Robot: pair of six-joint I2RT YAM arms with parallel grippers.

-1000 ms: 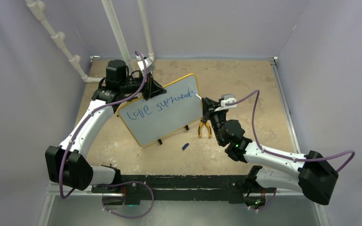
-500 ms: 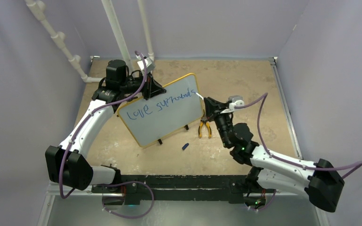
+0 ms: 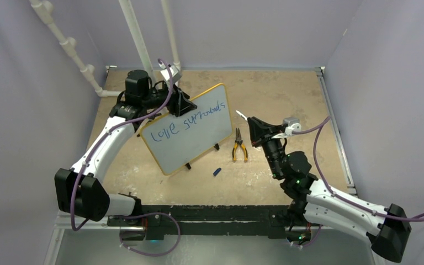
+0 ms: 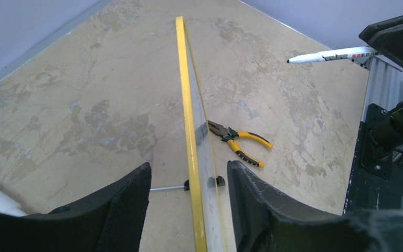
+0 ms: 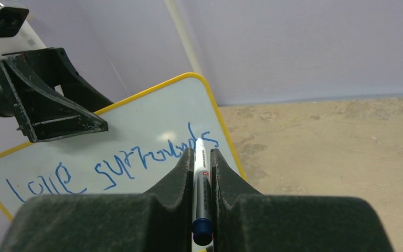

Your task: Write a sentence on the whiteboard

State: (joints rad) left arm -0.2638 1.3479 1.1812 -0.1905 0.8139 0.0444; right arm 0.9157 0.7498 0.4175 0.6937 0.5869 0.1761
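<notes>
The whiteboard (image 3: 194, 144) with its yellow frame stands on small black feet left of the table's middle, leaning back. On it is the sentence (image 3: 187, 122) in blue marker, reading roughly "love surrounds" in one line, which also shows in the right wrist view (image 5: 110, 170). My left gripper (image 3: 183, 105) is open astride the board's top edge (image 4: 186, 105), with a gap on each side between the fingers (image 4: 126, 210) and the frame. My right gripper (image 3: 256, 127) is shut on a white marker (image 5: 200, 178) with a blue end. It is held to the right of the board, the tip (image 3: 239, 115) off the surface.
Yellow-handled pliers (image 3: 239, 150) lie on the table just right of the board, and they also show in the left wrist view (image 4: 239, 144). A small blue cap (image 3: 217, 171) lies in front of them. White pipes (image 3: 138, 38) run up the back left wall.
My left gripper has opened and let go of the board's top edge. The right arm has drawn back to the right, lifting the marker tip off the board.
</notes>
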